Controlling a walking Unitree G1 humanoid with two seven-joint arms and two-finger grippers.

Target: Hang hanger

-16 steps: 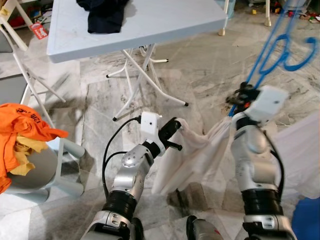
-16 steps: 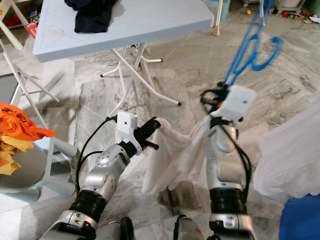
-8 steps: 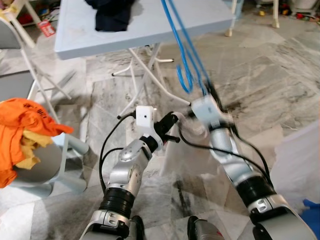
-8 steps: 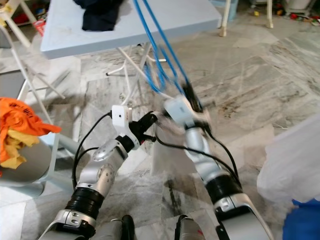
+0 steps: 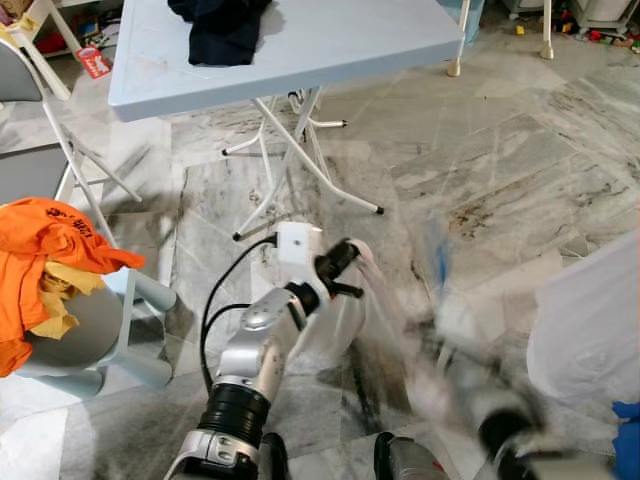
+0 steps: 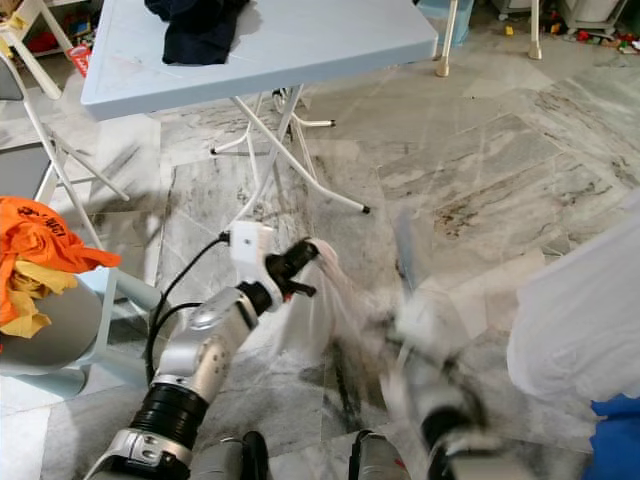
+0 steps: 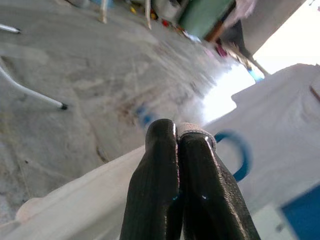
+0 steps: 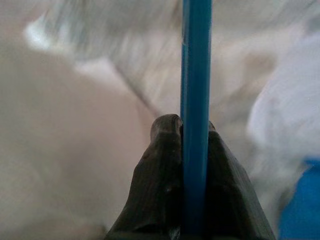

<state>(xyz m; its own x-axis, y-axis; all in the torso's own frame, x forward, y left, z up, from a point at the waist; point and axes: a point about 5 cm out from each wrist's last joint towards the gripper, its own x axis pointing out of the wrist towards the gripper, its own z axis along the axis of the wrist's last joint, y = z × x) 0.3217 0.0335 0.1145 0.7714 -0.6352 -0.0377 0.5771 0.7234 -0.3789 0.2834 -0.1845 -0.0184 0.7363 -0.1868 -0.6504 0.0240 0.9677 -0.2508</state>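
Open marble floor (image 5: 520,150) lies ahead and to the right. The folding surface (image 5: 330,50) stands ahead on the left, its white legs (image 5: 290,160) splayed toward the robot, with dark clothing (image 5: 225,25) on top. A grey chair (image 5: 80,330) carrying orange clothing (image 5: 45,250) crowds the left edge. A white cloth mass (image 5: 590,320) is cut off at the right edge.

The right arm (image 5: 480,400) is a motion blur; its form cannot be made out in the head views. In the right wrist view the right gripper (image 8: 192,132) has its jaws closed on the blue hanger (image 8: 195,100), a straight blue bar.

The left gripper (image 7: 177,132) has its jaws pressed together, pinching the white garment (image 7: 90,195), held low above the floor.
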